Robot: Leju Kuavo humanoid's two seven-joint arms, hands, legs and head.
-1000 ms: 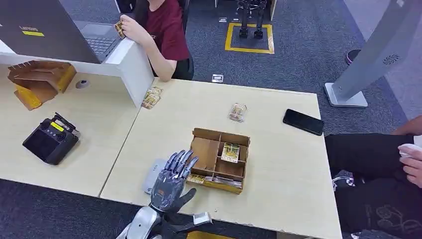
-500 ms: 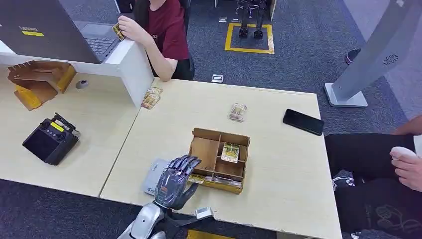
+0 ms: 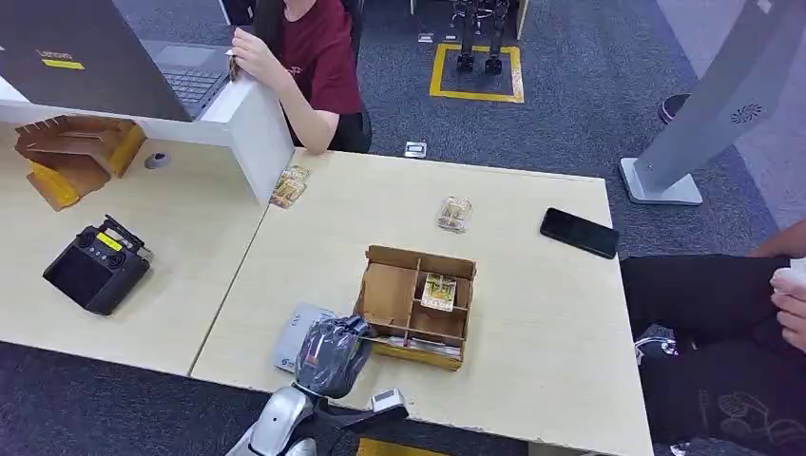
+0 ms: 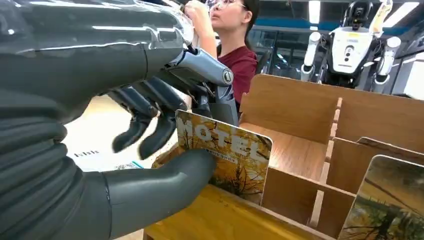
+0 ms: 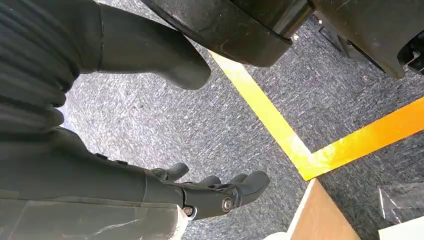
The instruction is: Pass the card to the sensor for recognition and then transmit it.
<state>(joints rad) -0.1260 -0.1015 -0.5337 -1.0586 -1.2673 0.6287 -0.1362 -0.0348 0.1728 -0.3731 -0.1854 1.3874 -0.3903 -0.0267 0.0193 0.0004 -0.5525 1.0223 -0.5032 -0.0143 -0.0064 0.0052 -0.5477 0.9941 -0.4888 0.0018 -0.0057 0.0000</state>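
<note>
The left hand (image 3: 330,353) sits at the 7 o'clock corner of the wooden divider box (image 3: 416,306) on the desk (image 3: 532,313), its curled fingers hiding the box's near-left compartment from the head view. The left wrist view shows what it holds: a motel card (image 4: 227,157) pinched between the thumb (image 4: 165,182) and darker fingers (image 4: 150,120), standing upright in that front compartment with its lower edge hidden behind the box wall. A second card (image 3: 439,291) lies in the middle compartment, toward 1 o'clock from the hand. A grey card sensor (image 3: 293,334) lies just at the hand's 9 o'clock, partly covered by it. The right hand (image 5: 215,192) hangs over carpet, fingers loosely apart, holding nothing. More cards (image 3: 455,214) lie at the box's 12 o'clock.
</note>
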